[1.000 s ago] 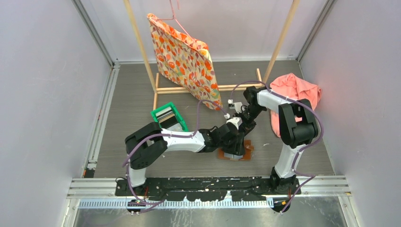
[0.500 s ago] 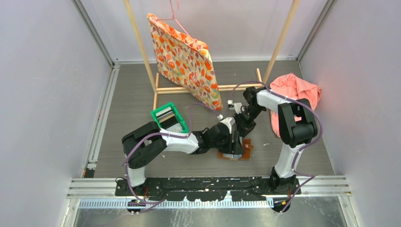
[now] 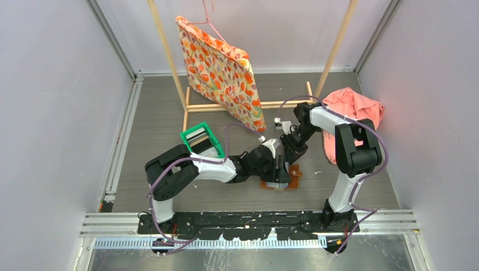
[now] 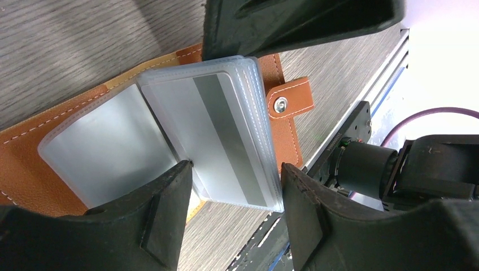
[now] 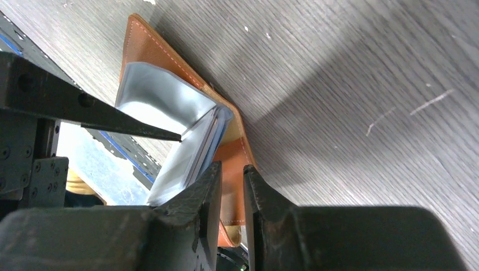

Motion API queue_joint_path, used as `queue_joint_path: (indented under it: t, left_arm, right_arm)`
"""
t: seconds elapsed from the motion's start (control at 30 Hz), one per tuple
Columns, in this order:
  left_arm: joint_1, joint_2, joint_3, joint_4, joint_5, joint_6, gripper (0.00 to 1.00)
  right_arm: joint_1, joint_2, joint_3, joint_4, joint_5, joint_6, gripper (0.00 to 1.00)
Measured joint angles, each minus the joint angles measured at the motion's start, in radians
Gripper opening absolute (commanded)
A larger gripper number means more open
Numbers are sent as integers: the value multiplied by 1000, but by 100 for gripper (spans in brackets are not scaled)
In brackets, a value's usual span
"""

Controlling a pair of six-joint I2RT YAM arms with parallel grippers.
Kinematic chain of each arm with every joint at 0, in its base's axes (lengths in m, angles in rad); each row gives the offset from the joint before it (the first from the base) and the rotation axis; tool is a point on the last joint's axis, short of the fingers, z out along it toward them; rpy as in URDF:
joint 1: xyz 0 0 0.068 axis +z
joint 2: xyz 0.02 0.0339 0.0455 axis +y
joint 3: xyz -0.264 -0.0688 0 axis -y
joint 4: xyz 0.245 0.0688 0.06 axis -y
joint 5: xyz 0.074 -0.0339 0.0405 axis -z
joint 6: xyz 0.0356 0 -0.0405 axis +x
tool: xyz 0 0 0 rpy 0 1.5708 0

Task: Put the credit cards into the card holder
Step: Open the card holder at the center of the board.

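Observation:
The card holder (image 3: 294,180) lies open on the table between the two arms, its brown leather (image 4: 34,152) spread and its clear sleeves fanned up. A silvery grey credit card (image 4: 226,130) with a darker stripe sits in the top sleeve. My left gripper (image 4: 236,189) is open, its fingertips (image 4: 169,197) straddling the lower edge of the raised sleeve stack; from above it (image 3: 281,172) covers most of the holder. My right gripper (image 5: 233,175) is slightly open at the holder's far edge, holding nothing.
A green plastic bin (image 3: 201,139) stands left of the grippers. Behind them a flowered bag (image 3: 223,70) hangs on a wooden rack (image 3: 248,105). A pink cloth (image 3: 353,107) lies at the right. The metal rail (image 3: 248,223) runs along the near edge.
My left wrist has turned and drawn slightly left over the holder. The right gripper has shifted a little to the right and its jaws have eased slightly.

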Motion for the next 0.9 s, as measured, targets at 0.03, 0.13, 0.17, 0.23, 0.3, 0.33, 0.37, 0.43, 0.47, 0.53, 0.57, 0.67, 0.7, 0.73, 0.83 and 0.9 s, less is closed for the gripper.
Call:
queue_joint_path:
  t: [0.03, 0.13, 0.17, 0.23, 0.3, 0.33, 0.37, 0.43, 0.47, 0.53, 0.57, 0.67, 0.7, 0.73, 0.83, 0.9]
  left_arm:
    - [0, 0, 0, 0, 0, 0, 60]
    - [0, 0, 4, -3, 0, 3, 63]
    - [0, 0, 6, -5, 1, 5, 64]
    - [0, 0, 11, -8, 3, 8, 66]
    - [0, 0, 14, -8, 8, 9, 68]
    - [0, 0, 15, -7, 9, 10, 69]
    - [0, 0, 15, -7, 11, 11, 69]
    - [1, 0, 15, -6, 18, 12, 69]
    - [1, 0, 15, -3, 23, 12, 69]
    - [2, 0, 15, 2, 28, 11, 70]
    - [3, 0, 15, 5, 32, 11, 70]
    - [11, 0, 14, 31, 44, 6, 70]
    - [14, 0, 11, 45, 45, 5, 70]
    - [17, 0, 9, 52, 46, 4, 70]
    - [27, -2, -6, 74, 46, 3, 70]
    - [36, -3, -19, 79, 46, 3, 70]
  right_arm:
    - [-6, -6, 0, -2, -2, -2, 26]
    - [-16, -23, 0, -9, -11, -11, 26]
    - [-19, -26, 0, -11, -14, -15, 26]
    - [-20, -26, 0, -15, -18, -19, 26]
    - [-20, -26, 0, -17, -20, -23, 26]
    - [-20, -26, 0, -17, -22, -24, 26]
    - [-20, -26, 0, -17, -23, -25, 26]
    - [-20, -26, 0, -19, -24, -26, 26]
    - [-20, -26, 0, -20, -24, -26, 26]
    - [-20, -26, 0, -20, -24, -26, 26]
    - [-20, -26, 0, -20, -24, -27, 26]
    - [-23, -27, 0, -20, -22, -27, 29]
    - [-27, -28, 0, -20, -21, -28, 29]
    - [-30, -30, 0, -20, -19, -28, 29]
    - [-43, -40, 0, -19, -11, -29, 29]
    - [-53, -50, 0, -17, -2, -29, 29]
